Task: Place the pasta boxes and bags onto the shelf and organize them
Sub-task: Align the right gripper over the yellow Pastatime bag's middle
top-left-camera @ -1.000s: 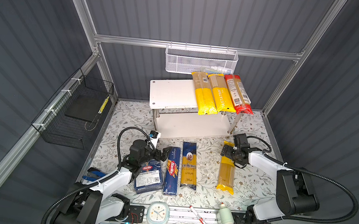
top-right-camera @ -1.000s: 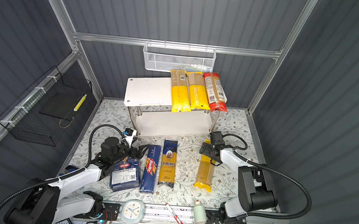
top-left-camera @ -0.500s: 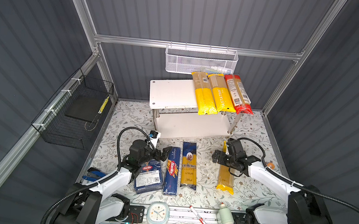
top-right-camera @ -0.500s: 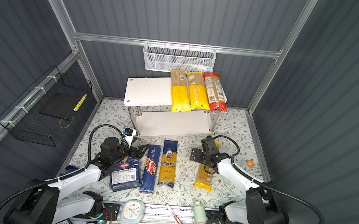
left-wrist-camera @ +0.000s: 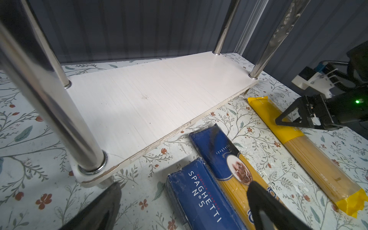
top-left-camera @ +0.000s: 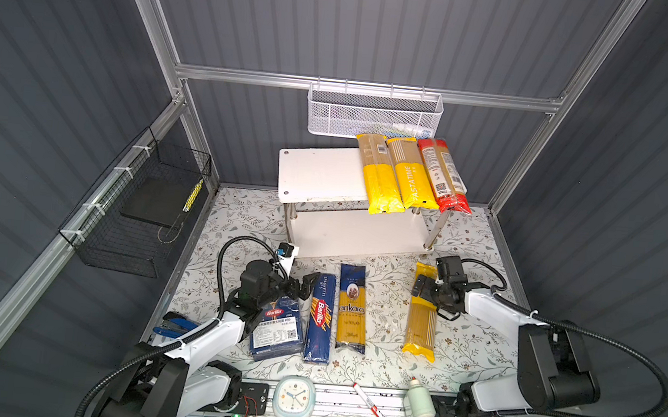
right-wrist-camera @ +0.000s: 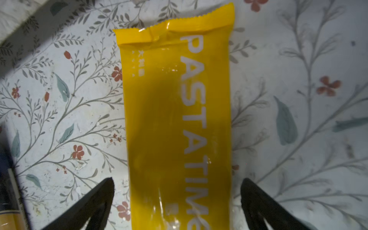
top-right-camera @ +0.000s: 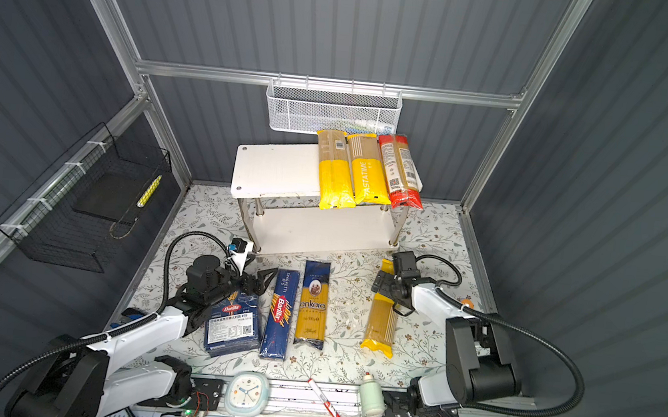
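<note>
In both top views we find bright, even overhead light on the floral table and sharp focus. In the right wrist view the yellow bag is dim, soft, shadowed mid-length; the left wrist view blurs the nearest shelf leg.

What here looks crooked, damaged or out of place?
On the shelf's top board, the yellow bag, the Pastatime bag and the red bag all hang over the front edge. In the left wrist view the lower board has a chipped front edge. Nothing is spilled.
</note>
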`<state>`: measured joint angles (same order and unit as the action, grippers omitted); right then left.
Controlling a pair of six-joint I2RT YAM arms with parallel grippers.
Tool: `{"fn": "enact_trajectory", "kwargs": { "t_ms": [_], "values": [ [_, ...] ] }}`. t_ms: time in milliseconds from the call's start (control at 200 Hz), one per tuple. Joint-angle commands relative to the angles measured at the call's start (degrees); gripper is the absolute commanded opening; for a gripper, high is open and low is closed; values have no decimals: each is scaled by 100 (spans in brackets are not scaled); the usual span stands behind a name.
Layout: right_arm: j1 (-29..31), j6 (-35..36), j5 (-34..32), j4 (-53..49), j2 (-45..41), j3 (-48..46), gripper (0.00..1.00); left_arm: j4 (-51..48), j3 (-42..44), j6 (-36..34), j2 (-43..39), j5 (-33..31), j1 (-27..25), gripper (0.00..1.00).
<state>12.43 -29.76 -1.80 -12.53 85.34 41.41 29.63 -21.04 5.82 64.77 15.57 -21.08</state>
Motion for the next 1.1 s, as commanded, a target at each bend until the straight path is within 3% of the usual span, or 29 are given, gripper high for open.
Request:
{"fn": "enact_trajectory", "kwargs": {
  "t_ms": [0, 345, 655, 815, 995, 1095],
  "values": [
    [161, -23, 250, 114, 90, 193, 99, 56, -52, 76, -43, -2, -10, 99],
    [1064, -208, 499, -22, 236, 359, 99, 89, -40, 59, 17, 3, -10, 99],
    [1145, 739, 809, -706, -578, 118, 98, 160, 38, 51, -127, 78, -10, 99],
    [1239, 625, 391, -548, -1047, -410, 99, 157, 54, 56, -93, -16, -10, 99],
    [1566, 356, -518, -556, -1103, -618, 99, 131, 5, 33, -12, 16, -10, 99],
    [1668, 348, -607, -476, -1039, -668, 99, 140, 29, 33, -56, 3, -10, 99]
  ]
}}
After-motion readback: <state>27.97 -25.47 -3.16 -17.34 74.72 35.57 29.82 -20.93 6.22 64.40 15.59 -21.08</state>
